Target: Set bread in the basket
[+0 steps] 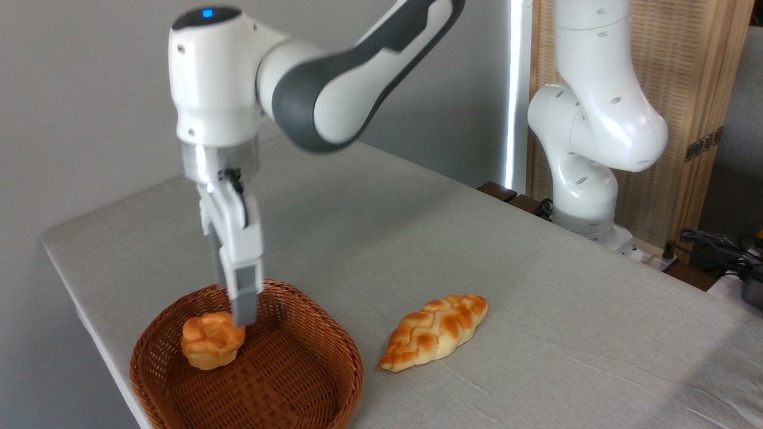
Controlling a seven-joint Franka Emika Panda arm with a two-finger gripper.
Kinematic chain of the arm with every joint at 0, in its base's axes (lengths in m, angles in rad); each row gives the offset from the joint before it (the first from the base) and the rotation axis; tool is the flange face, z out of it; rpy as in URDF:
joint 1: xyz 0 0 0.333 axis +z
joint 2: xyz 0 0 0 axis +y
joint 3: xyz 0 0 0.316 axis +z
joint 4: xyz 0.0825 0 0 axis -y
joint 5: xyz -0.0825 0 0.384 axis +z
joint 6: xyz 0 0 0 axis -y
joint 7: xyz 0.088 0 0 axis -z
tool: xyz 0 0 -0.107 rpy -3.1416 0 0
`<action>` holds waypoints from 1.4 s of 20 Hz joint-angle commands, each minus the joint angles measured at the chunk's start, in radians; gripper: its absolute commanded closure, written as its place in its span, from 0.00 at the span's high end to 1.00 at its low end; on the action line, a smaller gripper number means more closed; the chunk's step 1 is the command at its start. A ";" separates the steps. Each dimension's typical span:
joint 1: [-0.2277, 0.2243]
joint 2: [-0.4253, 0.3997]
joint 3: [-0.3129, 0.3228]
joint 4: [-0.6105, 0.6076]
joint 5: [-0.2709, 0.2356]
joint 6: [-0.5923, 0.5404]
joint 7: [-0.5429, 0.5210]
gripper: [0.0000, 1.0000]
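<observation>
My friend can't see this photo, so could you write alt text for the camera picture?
A small orange bun sits inside a brown wicker basket on a grey table, with a white robot arm's gripper just above it. A longer braided loaf lies on the table right of the basket.
</observation>
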 commanded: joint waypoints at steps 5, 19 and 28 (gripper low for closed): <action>0.127 -0.211 -0.085 0.028 0.036 -0.431 -0.149 1.00; -0.006 -0.214 0.098 0.114 0.064 -0.484 -0.134 1.00; 0.008 -0.200 0.064 0.116 0.062 -0.465 -0.134 1.00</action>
